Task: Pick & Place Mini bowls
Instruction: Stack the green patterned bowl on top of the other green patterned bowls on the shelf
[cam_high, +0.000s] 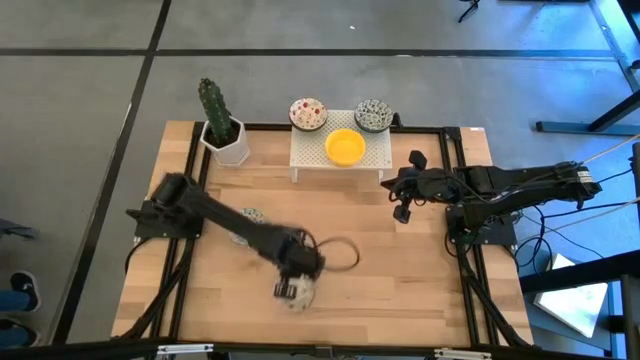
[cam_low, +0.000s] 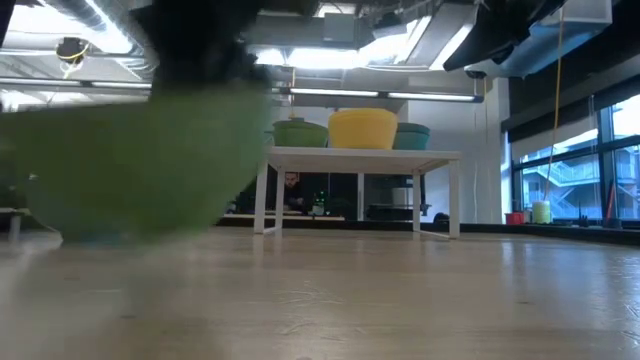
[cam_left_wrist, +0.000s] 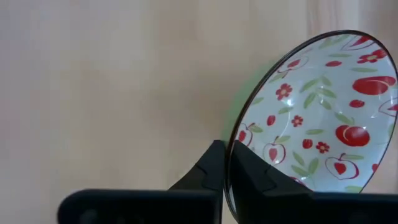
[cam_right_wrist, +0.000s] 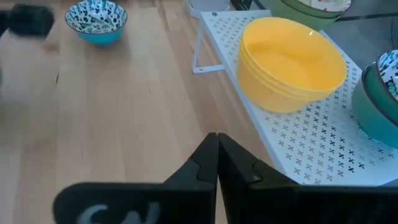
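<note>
From above, 3 stacks of mini bowls are sitting on the white perforated stand (cam_high: 340, 160): red-patterned (cam_high: 308, 113), yellow (cam_high: 345, 147), dark-patterned (cam_high: 373, 114); the left gripper (cam_high: 295, 288) is working at a bowl near the front edge, another bowl (cam_high: 250, 215) is waiting under its arm, and the cactus pot (cam_high: 226, 140) is standing clear. The left wrist view is showing the fingers pinching the rim of the red-fruit bowl (cam_left_wrist: 317, 118). The right wrist view is showing the right gripper (cam_right_wrist: 216, 163) closed and empty, idling beside the stand.
</note>
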